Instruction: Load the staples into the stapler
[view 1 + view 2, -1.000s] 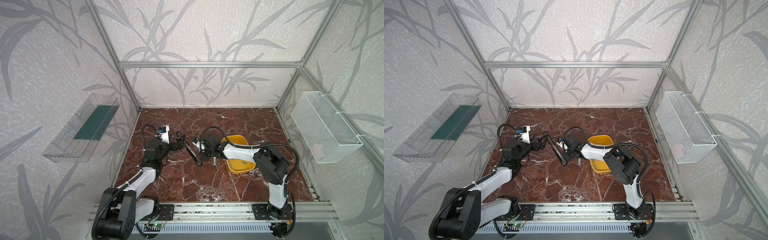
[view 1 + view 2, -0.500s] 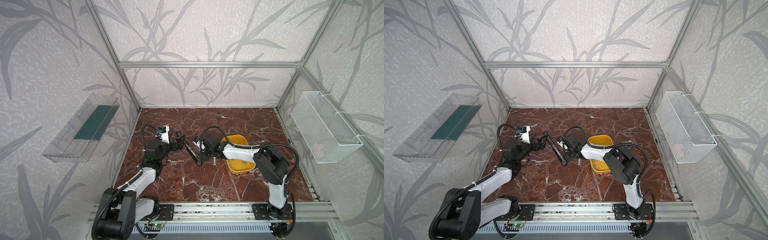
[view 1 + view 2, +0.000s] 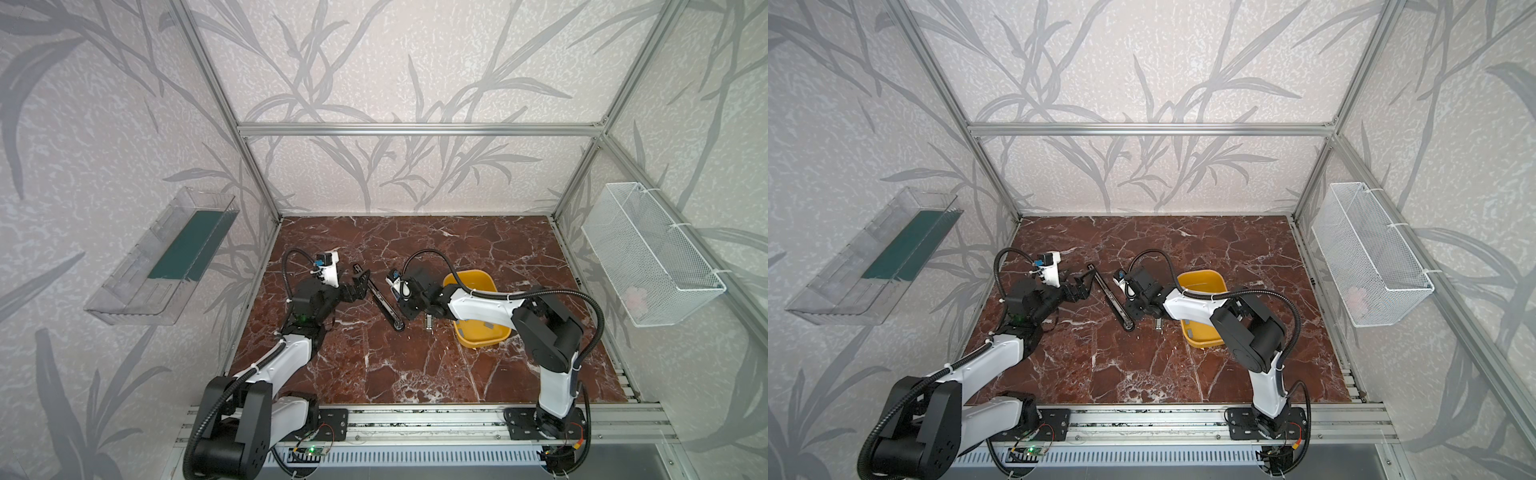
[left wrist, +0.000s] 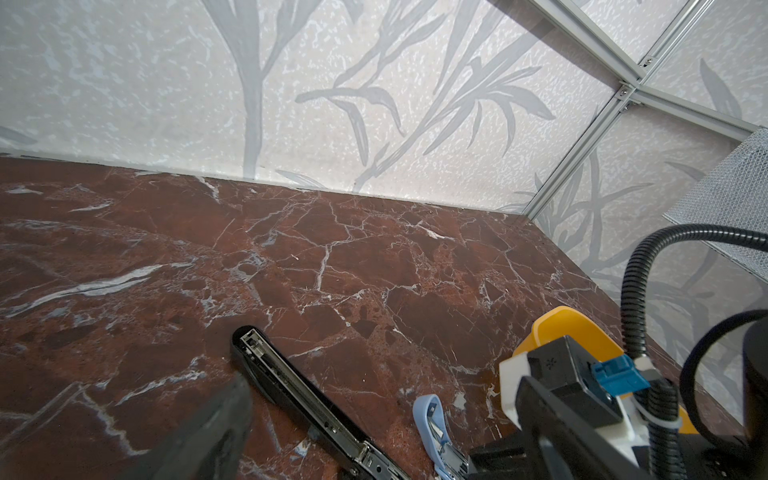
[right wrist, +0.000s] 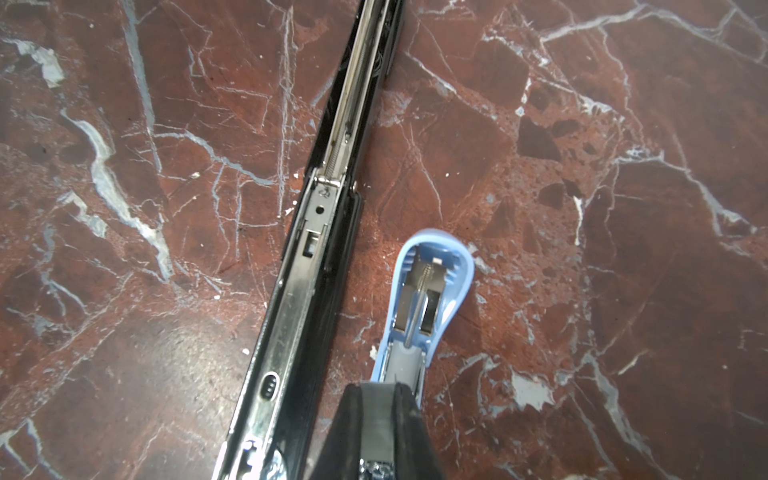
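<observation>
We see the right gripper (image 5: 376, 392) with its jaws closed on a strip of staples, just over one end of the open blue stapler (image 5: 428, 291), beside the long black stapler (image 5: 316, 249). The other staples (image 3: 487, 326) lie in the yellow bin (image 3: 469, 274), behind this gripper, under its arm. The left gripper (image 3: 359, 286) stands spread apart by the black stapler's far end.

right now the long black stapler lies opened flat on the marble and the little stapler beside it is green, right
Not quite. The little stapler is light blue, not green, as the right wrist view shows. The rest holds: the long black stapler lies opened flat on the marble, with the blue one beside it.
</observation>
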`<state>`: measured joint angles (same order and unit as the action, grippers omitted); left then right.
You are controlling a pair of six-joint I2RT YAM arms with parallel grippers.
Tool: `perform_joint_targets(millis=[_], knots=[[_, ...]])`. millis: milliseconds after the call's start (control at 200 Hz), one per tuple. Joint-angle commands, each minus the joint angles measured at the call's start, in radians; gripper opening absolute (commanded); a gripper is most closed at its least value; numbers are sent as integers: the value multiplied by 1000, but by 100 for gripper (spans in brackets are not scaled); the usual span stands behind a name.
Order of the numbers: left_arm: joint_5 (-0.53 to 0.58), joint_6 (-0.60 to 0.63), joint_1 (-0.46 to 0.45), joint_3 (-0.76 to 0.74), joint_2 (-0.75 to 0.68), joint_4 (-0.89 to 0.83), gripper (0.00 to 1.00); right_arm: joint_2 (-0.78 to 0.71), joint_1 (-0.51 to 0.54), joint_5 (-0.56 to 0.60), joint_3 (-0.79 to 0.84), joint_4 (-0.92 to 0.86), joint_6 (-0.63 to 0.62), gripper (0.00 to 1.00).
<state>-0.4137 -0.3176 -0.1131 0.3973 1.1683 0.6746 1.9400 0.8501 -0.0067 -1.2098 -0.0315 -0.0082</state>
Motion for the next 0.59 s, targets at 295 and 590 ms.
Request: perform_joint_targets(millis=[295, 590], knots=[[-8, -12, 1, -13, -20, 32, 99, -7, 4, 43, 39, 71, -2, 1], [-8, -11, 1, -14, -21, 34, 99, -1, 4, 54, 44, 73, -1, 1]])
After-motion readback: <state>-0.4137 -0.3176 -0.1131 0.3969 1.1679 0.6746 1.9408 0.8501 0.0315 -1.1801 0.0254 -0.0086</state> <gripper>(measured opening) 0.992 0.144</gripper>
